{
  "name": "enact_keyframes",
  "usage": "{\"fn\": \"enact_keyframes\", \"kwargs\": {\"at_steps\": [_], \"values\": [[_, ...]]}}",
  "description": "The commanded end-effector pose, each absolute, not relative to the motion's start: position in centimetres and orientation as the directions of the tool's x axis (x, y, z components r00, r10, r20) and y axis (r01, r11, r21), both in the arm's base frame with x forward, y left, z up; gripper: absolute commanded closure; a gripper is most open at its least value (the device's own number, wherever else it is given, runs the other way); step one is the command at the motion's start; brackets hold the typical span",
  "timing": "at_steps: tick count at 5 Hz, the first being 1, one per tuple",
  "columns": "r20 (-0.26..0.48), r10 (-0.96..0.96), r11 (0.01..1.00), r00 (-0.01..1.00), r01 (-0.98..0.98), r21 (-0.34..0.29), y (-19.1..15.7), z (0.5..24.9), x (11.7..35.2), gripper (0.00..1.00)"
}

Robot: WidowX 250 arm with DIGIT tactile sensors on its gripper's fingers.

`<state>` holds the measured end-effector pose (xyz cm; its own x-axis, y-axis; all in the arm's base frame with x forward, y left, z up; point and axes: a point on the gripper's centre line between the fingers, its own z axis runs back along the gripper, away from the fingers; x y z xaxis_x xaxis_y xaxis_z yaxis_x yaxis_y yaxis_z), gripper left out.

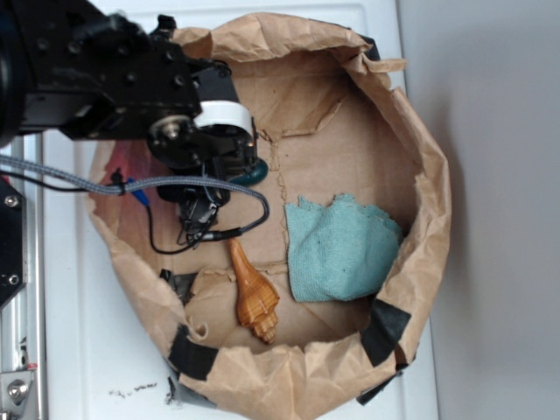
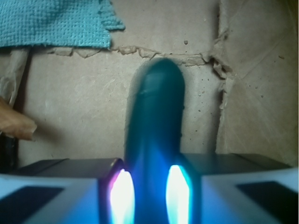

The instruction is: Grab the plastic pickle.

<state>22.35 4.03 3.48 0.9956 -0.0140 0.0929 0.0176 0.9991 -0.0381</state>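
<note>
A smooth, glossy, dark green plastic pickle (image 2: 156, 135), sausage-shaped with a rounded tip, fills the centre of the wrist view. It stands lengthwise between the two fingers (image 2: 70, 186) of the black robot gripper (image 2: 150, 191), and bright glare glows on either side of it where the pads meet it. The jaws are closed on the pickle, pressing it from both sides. Its rounded end points toward a torn seam in the paper floor.

In the exterior view the black robot arm (image 1: 96, 70) reaches in from the upper left corner over a crumpled brown paper bag (image 1: 429, 175) rolled down into a shallow bowl and patched with black tape. The wrist, with a white band around it, is bent downward over the left part of the bag floor. Only a small dark green sliver of the pickle (image 1: 255, 174) shows at the right edge of the wrist; the gripper fingers themselves are hidden beneath the arm. A grey braided cable (image 1: 79, 179) loops beneath the arm.

Only the exterior view shows the whole bag. A light teal woven cloth (image 1: 339, 249) lies crumpled to the right of the pickle, and an orange-brown pointed spiral seashell (image 1: 254, 296) lies below it, near the bag's lower wall. The wrist view shows only a corner of the cloth (image 2: 56, 23) at the top left.
</note>
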Motion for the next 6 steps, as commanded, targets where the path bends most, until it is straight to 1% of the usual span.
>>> {"fn": "enact_keyframes", "kwargs": {"at_steps": [1,2,3,4,5,6], "values": [[0.111,-0.022,0.999,0.994,0.027,-0.045,4.2,4.2,22.7,1.00],[0.097,0.005,0.997,0.995,0.003,-0.077,4.6,5.8,22.9,1.00],[0.063,0.013,0.993,0.998,-0.006,-0.118,5.5,7.9,23.3,1.00],[0.022,0.010,0.991,1.000,-0.007,-0.130,6.1,9.3,23.5,1.00],[0.037,0.003,0.992,0.999,0.002,-0.129,6.1,8.9,22.8,0.00],[0.035,0.023,0.993,0.999,-0.018,-0.119,5.9,8.2,22.6,0.00]]}}
